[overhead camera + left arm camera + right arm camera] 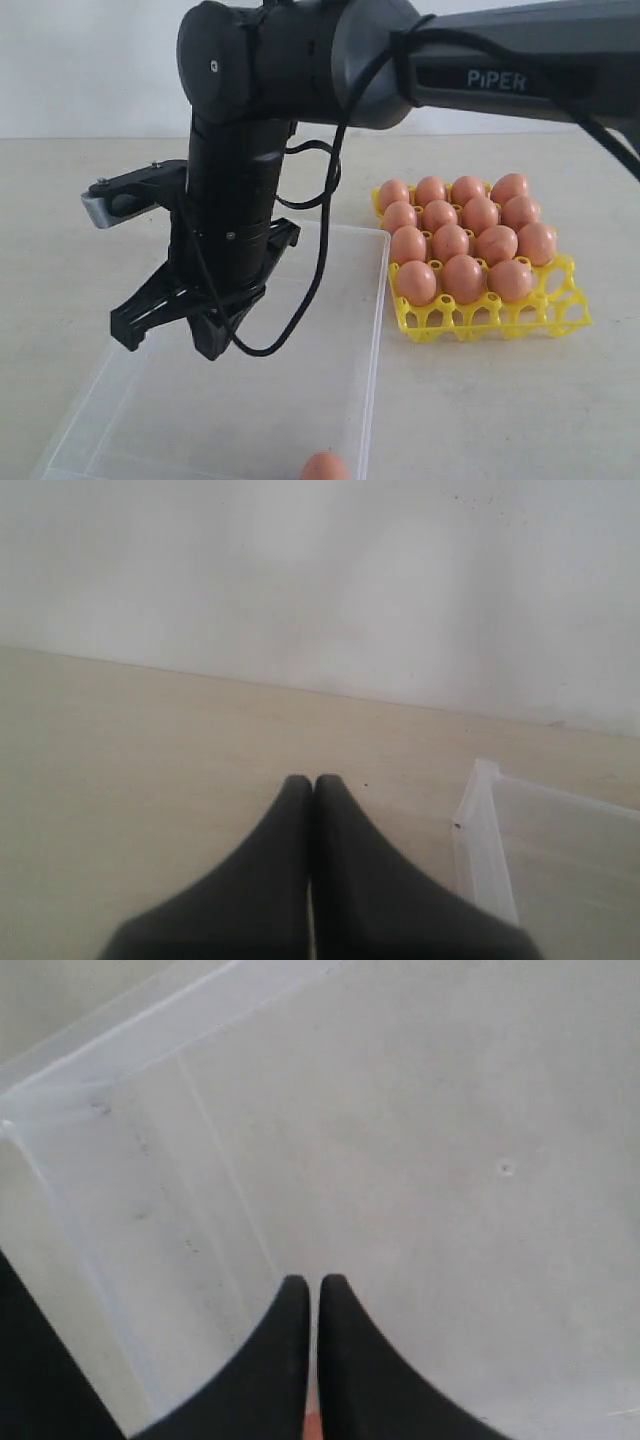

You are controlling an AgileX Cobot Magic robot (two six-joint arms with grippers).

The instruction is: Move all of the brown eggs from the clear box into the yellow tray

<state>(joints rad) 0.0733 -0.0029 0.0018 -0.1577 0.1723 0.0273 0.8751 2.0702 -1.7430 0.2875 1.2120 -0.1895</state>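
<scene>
Brown egg (pixel 325 467) at clear box (pixel 383 290) near edge, exterior and right wrist views | right claw (pixel 312 1281) closed over box floor | left claw (pixel 312 779) closed

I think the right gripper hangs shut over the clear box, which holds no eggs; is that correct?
Not quite: one brown egg lies in the clear box, at the exterior view's bottom edge. The right gripper does hang shut over it.

Orange-brown eggs (pixel 451 241), bright yellow tray (pixel 500 322), colourless transparent box (pixel 378 300).
</scene>
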